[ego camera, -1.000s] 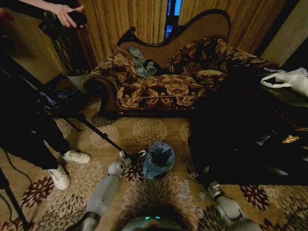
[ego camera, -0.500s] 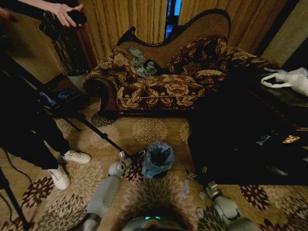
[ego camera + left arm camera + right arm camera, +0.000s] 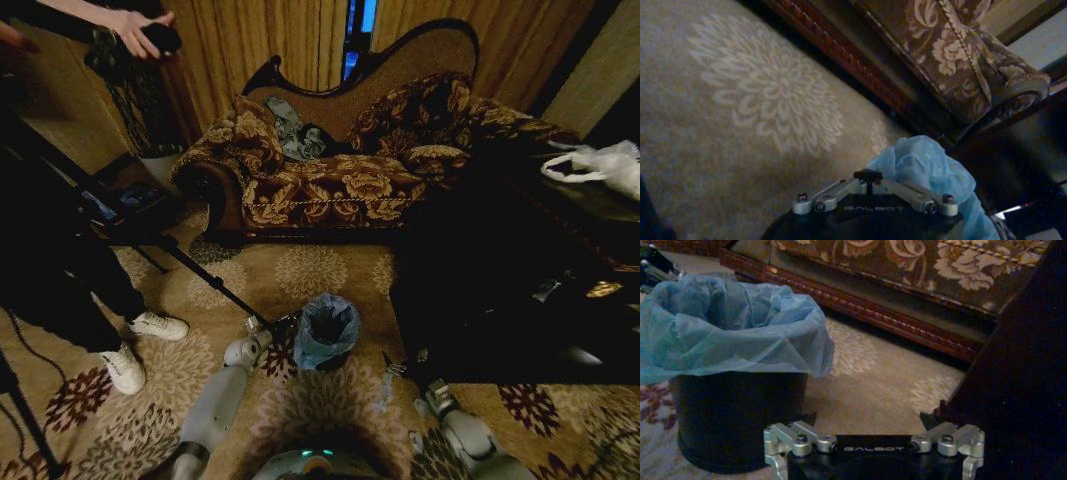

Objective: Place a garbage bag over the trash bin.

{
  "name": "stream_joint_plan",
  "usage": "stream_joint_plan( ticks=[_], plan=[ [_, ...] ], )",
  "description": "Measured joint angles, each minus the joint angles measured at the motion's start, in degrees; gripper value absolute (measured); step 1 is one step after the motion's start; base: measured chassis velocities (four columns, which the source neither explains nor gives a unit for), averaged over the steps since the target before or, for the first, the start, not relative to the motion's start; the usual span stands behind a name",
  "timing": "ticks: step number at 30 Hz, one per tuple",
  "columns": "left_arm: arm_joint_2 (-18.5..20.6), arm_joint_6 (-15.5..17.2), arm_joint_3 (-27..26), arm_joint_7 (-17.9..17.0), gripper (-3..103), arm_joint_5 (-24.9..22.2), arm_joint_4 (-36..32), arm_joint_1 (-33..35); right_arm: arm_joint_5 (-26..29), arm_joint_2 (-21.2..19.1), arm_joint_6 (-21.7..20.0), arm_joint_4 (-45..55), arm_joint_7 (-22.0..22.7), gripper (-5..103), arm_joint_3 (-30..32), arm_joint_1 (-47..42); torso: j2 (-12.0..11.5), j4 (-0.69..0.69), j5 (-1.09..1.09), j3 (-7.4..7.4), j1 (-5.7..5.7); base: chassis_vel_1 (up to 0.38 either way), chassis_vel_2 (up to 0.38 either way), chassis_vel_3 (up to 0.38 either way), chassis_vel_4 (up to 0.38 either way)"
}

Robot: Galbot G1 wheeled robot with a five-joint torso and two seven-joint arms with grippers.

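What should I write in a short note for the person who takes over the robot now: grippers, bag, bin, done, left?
Left gripper: beside the bin's left rim, holding nothing I can see; fingers unclear.
Right gripper: above the carpet to the right of the bin, open, empty.
Bin: upright on the carpet in front of the sofa.
Bag: inside the bin, its edge folded out over the rim as far as the views show.
Done: bag lines the bin.
Left: probably only check the far rim, then pull both arms back.
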Motion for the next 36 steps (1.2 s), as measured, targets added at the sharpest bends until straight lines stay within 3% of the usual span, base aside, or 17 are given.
stream_joint_plan(
  ticks=[8,15,25,29,36],
  plan=[
    [0.2,-1.5,-0.2,0.0,0,0.4,3.2,-1.1,0.0,0.2,0.1,0.0,0.1,100,0.5,-0.2,0.0,0.00,0.00,0.00,0.00,0.000,0.000,0.000,0.000],
    [-0.2,-4.5,-0.1,0.7,0,1.5,11.4,-4.0,0.0,0.4,0.2,0.9,0.2,100,1.0,-0.9,0.0,0.00,0.01,0.00,0.00,0.000,0.000,0.000,0.000],
    [-0.8,-6.0,0.1,0.8,0,2.7,14.9,-5.2,-0.2,0.5,0.2,2.6,0.3,100,1.7,-2.1,0.0,0.00,0.01,0.00,0.00,0.000,0.000,0.000,0.000],
    [-0.5,-4.9,-0.8,-0.6,-3,2.8,9.2,-1.9,-0.1,0.8,0.1,4.0,0.5,100,2.8,-3.1,0.0,0.00,-0.01,0.00,0.01,0.000,0.000,0.000,0.000],
    [0.4,-2.5,-4.5,-2.8,17,5.0,-2.9,6.2,0.5,1.4,0.2,6.3,0.5,100,4.6,-5.0,0.0,0.01,-0.02,0.00,0.00,0.000,0.000,0.000,0.000]
  ],
)
